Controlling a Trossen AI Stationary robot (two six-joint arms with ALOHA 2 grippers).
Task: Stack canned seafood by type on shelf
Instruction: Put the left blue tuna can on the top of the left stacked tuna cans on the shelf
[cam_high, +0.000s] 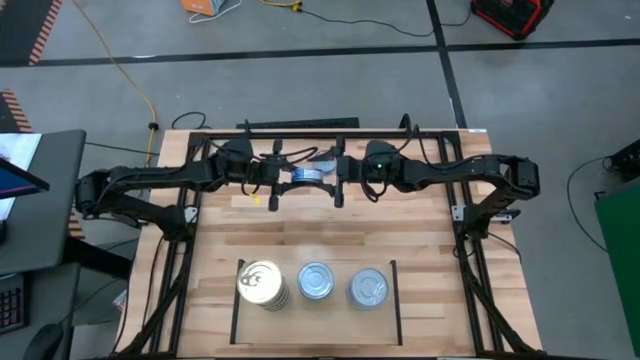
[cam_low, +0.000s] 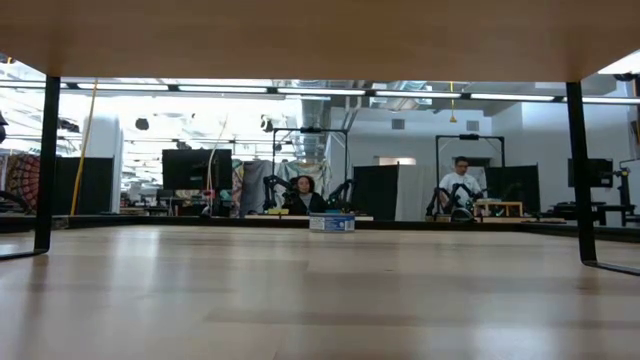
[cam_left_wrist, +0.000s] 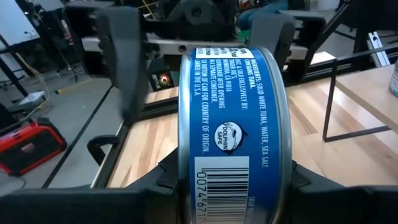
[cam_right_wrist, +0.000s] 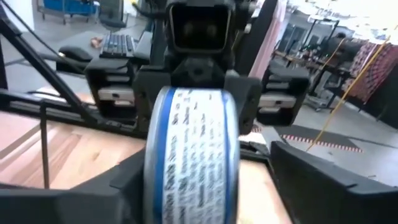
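Blue tin meeting both grippers behind the shelf (cam_high: 395, 290)
Left gripper (cam_high: 283, 181) fingers are pinching the blue-sided tin (cam_high: 309, 176); right gripper (cam_high: 333, 180) fingers are standing spread around it.

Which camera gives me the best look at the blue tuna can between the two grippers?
Left wrist view: the blue tuna can fills the picture, label readable. Right wrist view shows it blurred, high view small from above; low view shows none in the air.
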